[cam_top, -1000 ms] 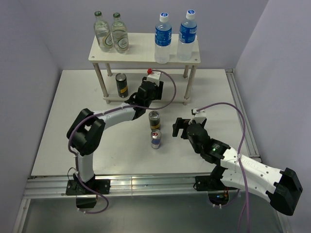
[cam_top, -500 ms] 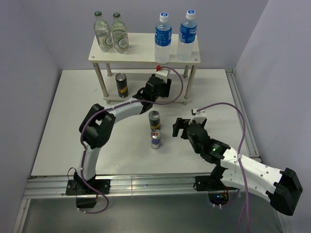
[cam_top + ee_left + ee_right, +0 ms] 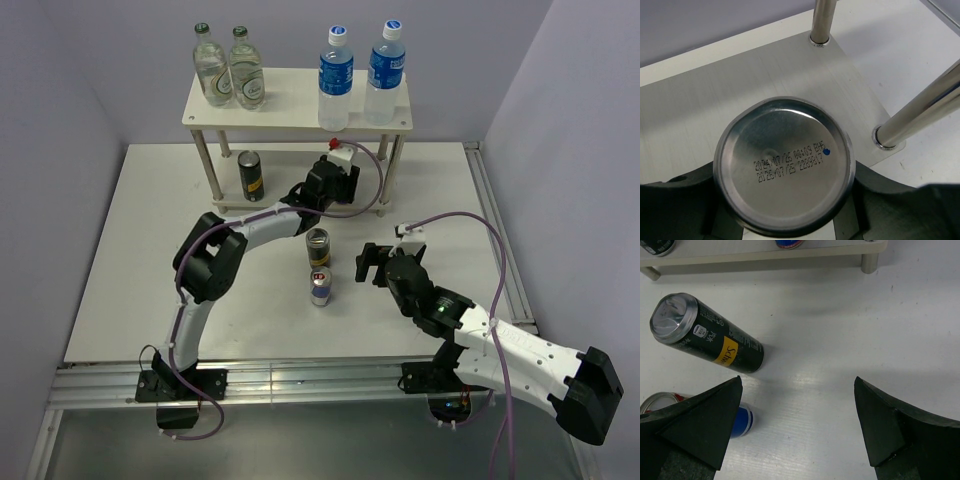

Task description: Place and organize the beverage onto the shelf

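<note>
The shelf (image 3: 290,100) carries two water bottles (image 3: 335,78) (image 3: 384,72) on the right of its top board. A black-gold can (image 3: 250,172) stands on the lower board. My left gripper (image 3: 331,184) reaches in over the lower board (image 3: 715,100) and is opening around a can (image 3: 784,160). The can's silver end faces the wrist camera. A second black-gold can (image 3: 317,246) (image 3: 707,335) and a blue-silver-red can (image 3: 320,287) (image 3: 742,421) stand on the table. My right gripper (image 3: 368,262) (image 3: 797,430) is open and empty just right of them.
Two green-capped glass bottles (image 3: 228,68) stand on the left of the top board. Shelf legs (image 3: 822,20) (image 3: 920,107) rise close to the right of the can in my left gripper. A metal rail (image 3: 500,250) runs along the table's right edge.
My left gripper has moved right and farther in over the lower board with the can. The right arm and the two cans on the table have not moved.
</note>
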Controlling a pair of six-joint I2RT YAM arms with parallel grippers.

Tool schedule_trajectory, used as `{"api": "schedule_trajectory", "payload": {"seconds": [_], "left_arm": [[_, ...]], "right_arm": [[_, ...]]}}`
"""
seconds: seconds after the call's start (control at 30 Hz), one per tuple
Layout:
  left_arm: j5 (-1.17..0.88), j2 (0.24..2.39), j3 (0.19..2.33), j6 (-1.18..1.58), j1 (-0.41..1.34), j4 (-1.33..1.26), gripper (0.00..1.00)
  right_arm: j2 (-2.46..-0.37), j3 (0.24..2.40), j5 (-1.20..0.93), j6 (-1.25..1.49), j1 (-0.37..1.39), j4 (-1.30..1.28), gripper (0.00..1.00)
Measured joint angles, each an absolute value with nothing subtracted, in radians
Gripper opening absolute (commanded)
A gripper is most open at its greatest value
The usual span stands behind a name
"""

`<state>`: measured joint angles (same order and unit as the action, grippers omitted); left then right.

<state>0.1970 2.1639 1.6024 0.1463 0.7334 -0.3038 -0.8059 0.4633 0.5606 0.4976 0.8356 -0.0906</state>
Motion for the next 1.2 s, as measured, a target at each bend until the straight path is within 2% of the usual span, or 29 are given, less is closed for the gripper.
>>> {"api": "schedule_trajectory", "payload": {"seconds": [0.07, 0.13, 0.33, 0.63, 1.03, 1.2], "left_arm": [[0.198, 2.170, 1.607, 0.144, 0.736, -0.311, 0.75], [0.196, 2.175, 1.613, 0.147, 0.738, -0.319, 0.87], [0.199, 2.176, 1.627, 0.149, 0.749, -0.339, 0.92], [0.239, 2.131, 1.563, 0.138, 0.763, -0.346, 0.94], [0.332, 1.811, 1.390, 0.112, 0.783, -0.339, 0.96], [0.404, 1.615, 1.243, 0.112, 0.813, -0.319, 0.96]], "right_arm": [[-0.805, 0.463, 0.561, 0.498, 0.836, -0.091, 1.00], [-0.805, 0.463, 0.561, 0.498, 0.836, -0.091, 1.00], [-0.801, 0.463, 0.561, 0.501, 0.836, -0.091, 1.00], [-0.797, 0.456, 0.561, 0.501, 0.836, -0.090, 1.00], [-0.788, 0.450, 0.561, 0.501, 0.836, -0.092, 1.00], [-0.773, 0.450, 0.561, 0.501, 0.836, -0.092, 1.00]]}}
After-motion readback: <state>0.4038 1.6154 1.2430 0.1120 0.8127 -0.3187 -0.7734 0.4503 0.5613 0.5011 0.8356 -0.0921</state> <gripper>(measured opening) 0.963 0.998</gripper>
